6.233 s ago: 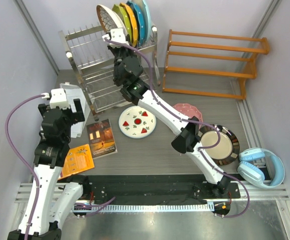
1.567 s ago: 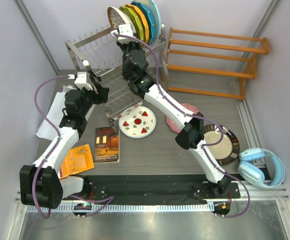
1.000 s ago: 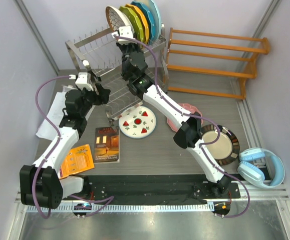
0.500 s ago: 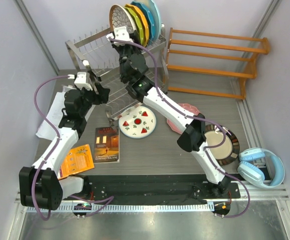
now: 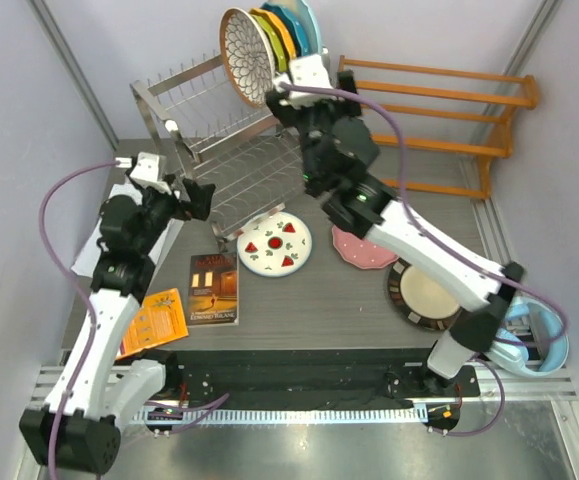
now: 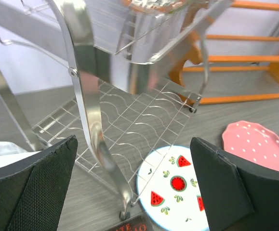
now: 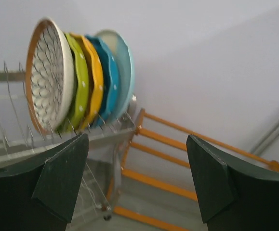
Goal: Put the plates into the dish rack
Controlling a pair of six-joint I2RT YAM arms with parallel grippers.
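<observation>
The dish rack (image 5: 204,135) stands at the back left. On its top tier the petal-pattern plate (image 5: 246,55) stands upright beside green, orange and blue plates; the right wrist view shows it too (image 7: 49,77). My right gripper (image 5: 287,92) hangs open just right of those plates, holding nothing. The watermelon plate (image 5: 274,243) lies flat by the rack's foot, with the pink dotted plate (image 5: 362,248) and the brown-rimmed plate (image 5: 429,293) further right. My left gripper (image 5: 194,195) is open beside the rack's front leg (image 6: 88,96), left of the watermelon plate (image 6: 175,185).
An orange wooden shelf (image 5: 429,120) stands right of the rack. A book (image 5: 212,282) and an orange leaflet (image 5: 154,320) lie front left, white paper (image 5: 99,250) under the left arm. Blue headphones (image 5: 524,335) sit at the front right.
My right gripper opened, let go of the petal plate in the top tier and drew back to the right. My left gripper stayed open and the left arm moved slightly left.
</observation>
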